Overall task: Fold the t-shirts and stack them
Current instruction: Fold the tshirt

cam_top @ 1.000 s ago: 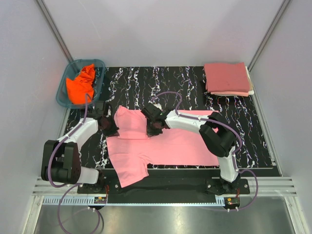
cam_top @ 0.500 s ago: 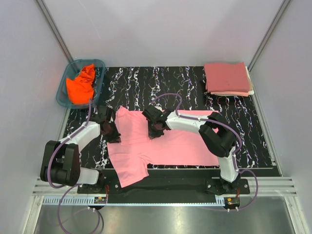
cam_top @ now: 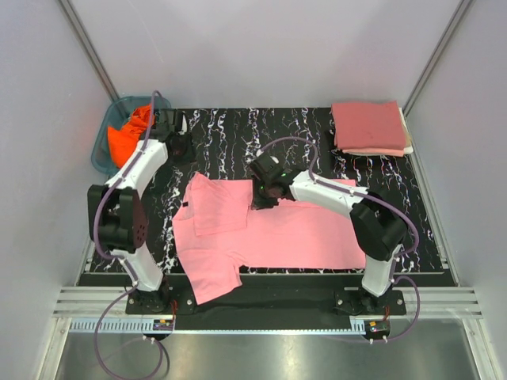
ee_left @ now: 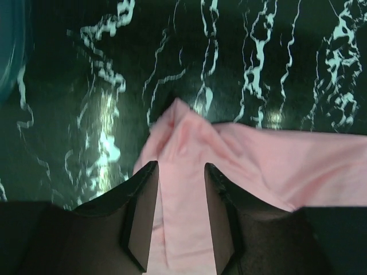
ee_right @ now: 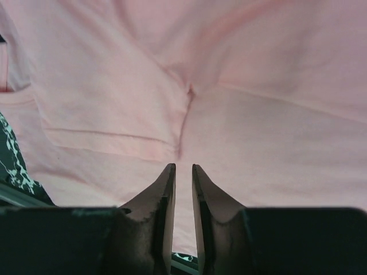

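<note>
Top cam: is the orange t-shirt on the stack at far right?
No, the orange t-shirt lies in the teal basket at far left; a rose-red t-shirt tops the stack.

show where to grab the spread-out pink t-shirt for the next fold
Likely the near sleeve of the light pink t-shirt: it juts out flat toward the near side, so pinch its hem from there; the far sleeve is already folded in.

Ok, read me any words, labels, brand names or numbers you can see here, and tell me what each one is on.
None: no readable word, number, brand or sign in any view.
The light pink t-shirt, the folded stack, the orange t-shirt and the teal basket show no print or tag.
The small boards at the arm bases: any marking is too small to read.
</note>
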Action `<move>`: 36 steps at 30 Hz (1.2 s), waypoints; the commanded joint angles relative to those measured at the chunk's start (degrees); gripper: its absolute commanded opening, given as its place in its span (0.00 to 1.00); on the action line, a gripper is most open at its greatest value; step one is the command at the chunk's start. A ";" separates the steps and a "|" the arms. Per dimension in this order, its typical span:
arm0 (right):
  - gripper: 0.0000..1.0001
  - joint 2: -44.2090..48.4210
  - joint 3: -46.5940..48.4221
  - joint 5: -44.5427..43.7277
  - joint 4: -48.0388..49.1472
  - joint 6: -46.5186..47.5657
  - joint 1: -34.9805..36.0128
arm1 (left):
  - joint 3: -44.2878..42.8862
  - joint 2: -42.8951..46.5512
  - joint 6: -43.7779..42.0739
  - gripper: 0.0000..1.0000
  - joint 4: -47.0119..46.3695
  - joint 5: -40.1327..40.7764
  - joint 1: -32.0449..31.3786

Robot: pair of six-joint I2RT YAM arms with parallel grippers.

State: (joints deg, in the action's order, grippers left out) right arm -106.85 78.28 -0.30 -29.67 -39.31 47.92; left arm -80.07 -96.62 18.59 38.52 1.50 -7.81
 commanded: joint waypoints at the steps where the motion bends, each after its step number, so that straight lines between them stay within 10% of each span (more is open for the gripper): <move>1: 0.25 3.22 -0.94 0.12 0.05 2.91 -4.75 | -6.83 -7.25 -8.91 0.43 1.99 -1.22 -0.01; 27: 0.20 -1.61 -3.57 -2.87 -1.44 8.72 -25.77 | -16.96 -24.05 -15.86 0.36 5.25 2.99 -2.03; 36: 0.17 -5.12 -5.07 -4.54 -1.27 7.67 -28.93 | -22.22 -26.69 -9.20 0.13 8.40 8.87 0.08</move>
State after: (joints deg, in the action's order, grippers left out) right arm -109.91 74.39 -2.96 -31.09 -31.48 20.12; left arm -97.69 -122.67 5.89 45.95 6.50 -9.50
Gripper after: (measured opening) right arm 0.169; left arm 0.136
